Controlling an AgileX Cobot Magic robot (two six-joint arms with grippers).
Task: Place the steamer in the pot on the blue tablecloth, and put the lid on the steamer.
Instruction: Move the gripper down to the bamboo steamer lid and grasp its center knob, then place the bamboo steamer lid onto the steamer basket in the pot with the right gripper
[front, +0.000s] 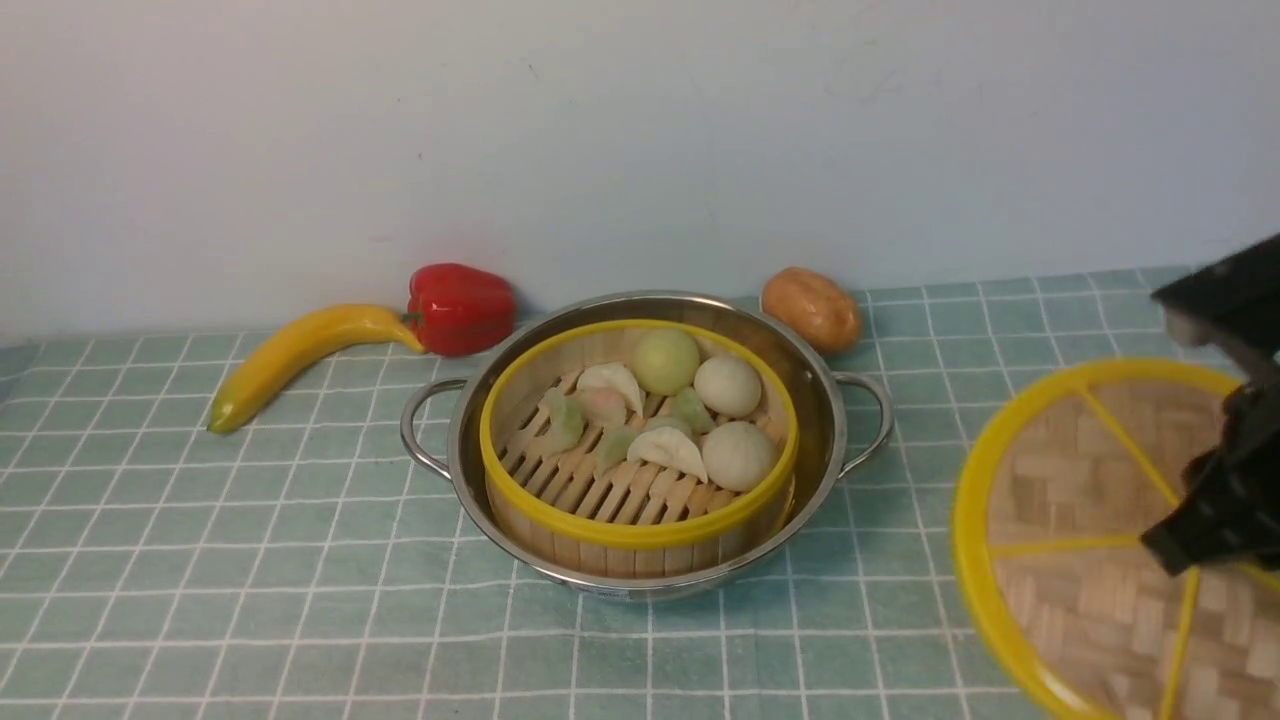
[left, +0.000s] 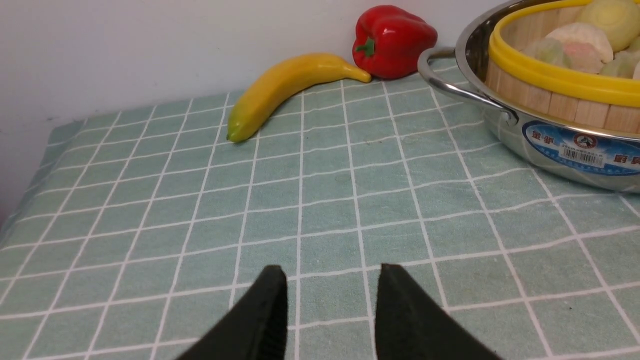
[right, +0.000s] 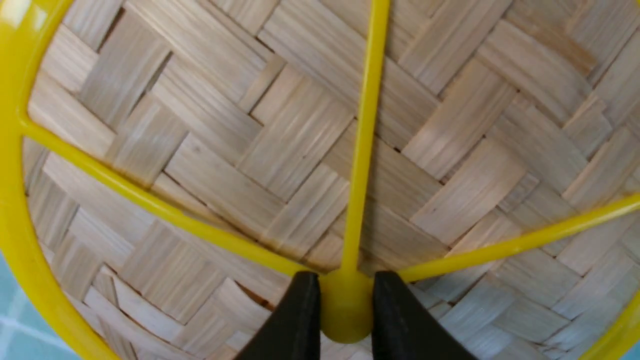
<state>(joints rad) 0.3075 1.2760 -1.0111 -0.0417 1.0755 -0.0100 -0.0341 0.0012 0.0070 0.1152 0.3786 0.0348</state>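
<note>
Left wrist view first: the left gripper (left: 332, 272) hangs over bare cloth with its two black fingers spread and nothing between them. That same view gives the only writing in the room, a blue label (left: 582, 147) on the side of the pot (front: 822, 405). It carries a round red-and-white emblem, a barcode and Chinese characters too small for me to read.

Across the table from the left I count one banana (front: 300, 355) and one red pepper (front: 460, 307) touching its far tip. Then comes the one steel pot with two looped handles. The steamer (front: 640, 535) sits inside the pot, its yellow rim standing above the steel edge. It holds three round buns and several dumplings that overlap too much to count. One potato (front: 810, 308) lies just behind the pot on the right.

Well apart on the right is the lid (front: 1060, 500), cut off by the edge of the front view. It is lifted off the cloth. The right gripper (right: 345, 295) is pinching the lid's yellow knob (right: 346, 320), where the spokes meet.

Everything else stands on the blue tablecloth (front: 200, 560), pale teal with a white grid, and a plain pale wall (front: 640, 130) rises behind it.
</note>
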